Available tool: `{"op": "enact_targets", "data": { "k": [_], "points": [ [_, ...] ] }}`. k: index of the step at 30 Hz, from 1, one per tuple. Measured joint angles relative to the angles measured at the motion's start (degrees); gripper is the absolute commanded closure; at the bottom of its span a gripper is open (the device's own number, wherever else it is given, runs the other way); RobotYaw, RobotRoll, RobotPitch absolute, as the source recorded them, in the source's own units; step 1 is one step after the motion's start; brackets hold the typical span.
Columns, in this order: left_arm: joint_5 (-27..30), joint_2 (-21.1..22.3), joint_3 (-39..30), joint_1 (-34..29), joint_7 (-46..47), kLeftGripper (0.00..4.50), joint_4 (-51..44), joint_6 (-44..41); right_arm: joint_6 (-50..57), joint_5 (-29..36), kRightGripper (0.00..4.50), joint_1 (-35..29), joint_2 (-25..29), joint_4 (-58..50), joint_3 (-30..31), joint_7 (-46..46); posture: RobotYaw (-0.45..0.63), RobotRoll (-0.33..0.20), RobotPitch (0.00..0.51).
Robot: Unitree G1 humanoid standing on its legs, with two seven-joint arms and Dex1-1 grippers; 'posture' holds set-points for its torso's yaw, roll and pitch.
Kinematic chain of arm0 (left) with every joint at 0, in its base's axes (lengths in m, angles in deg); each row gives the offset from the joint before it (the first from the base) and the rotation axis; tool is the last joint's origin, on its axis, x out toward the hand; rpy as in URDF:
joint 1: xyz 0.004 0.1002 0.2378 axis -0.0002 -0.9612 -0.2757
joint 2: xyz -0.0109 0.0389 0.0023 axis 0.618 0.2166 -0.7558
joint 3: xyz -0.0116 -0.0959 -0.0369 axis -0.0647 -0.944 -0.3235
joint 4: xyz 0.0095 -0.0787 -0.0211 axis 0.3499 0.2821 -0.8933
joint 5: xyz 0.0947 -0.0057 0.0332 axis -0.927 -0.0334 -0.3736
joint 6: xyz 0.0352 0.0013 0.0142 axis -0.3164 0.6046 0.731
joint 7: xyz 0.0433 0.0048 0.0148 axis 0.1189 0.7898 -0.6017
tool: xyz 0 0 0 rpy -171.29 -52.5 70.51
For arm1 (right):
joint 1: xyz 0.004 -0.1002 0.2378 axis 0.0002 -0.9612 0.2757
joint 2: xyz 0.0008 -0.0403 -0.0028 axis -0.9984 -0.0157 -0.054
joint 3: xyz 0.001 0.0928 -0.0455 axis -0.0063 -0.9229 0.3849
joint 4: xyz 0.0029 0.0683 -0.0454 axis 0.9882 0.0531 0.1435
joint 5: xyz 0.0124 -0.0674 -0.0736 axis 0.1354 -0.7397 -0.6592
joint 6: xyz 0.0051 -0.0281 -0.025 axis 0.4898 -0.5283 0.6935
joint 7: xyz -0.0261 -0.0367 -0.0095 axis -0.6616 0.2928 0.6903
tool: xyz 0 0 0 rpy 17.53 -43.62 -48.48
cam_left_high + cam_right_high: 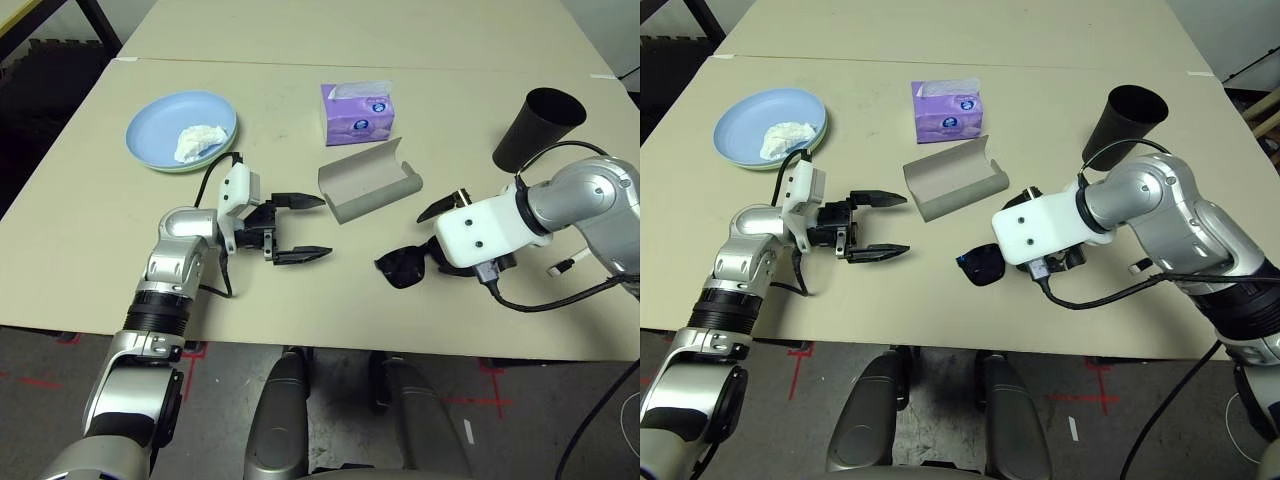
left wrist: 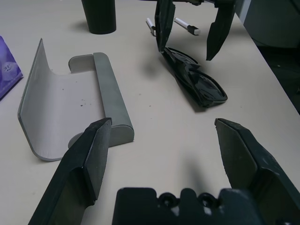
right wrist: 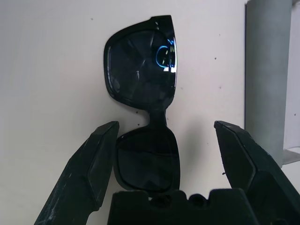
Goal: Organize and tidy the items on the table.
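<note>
While folded, black sunglasses (image 3: 143,126) lie betw. R jaws, lenses glossy.

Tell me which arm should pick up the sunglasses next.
Right. The right gripper is open with a finger on each side of the sunglasses, which lie flat on the table. The left gripper is open too, but sits apart, nearer the open glasses case.
</note>
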Motion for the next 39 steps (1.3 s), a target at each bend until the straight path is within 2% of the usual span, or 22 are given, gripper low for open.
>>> {"op": "enact_targets", "data": {
  "k": [12,23,31,39],
  "points": [
    [-0.06,0.69,0.61,0.01,0.54,0.03,-0.03,0.00,3.52,-4.61,0.00,0.52,-4.31,0.17,2.75,-0.19,0.20,0.000,0.258],
    [-0.15,0.77,1.33,0.02,0.85,0.03,0.00,0.46,-1.49,-7.15,0.00,5.34,-4.61,5.25,3.99,2.04,0.20,0.000,0.253],
    [-0.16,0.78,1.33,0.02,1.35,0.03,0.01,0.96,2.73,-7.45,0.00,6.78,-4.80,1.94,4.48,7.60,0.21,0.000,0.249],
    [-0.16,0.89,1.34,0.02,1.75,0.03,0.01,1.08,1.97,-8.57,0.00,7.32,-4.78,1.14,5.22,9.18,0.21,0.000,0.249]
  ]
}}
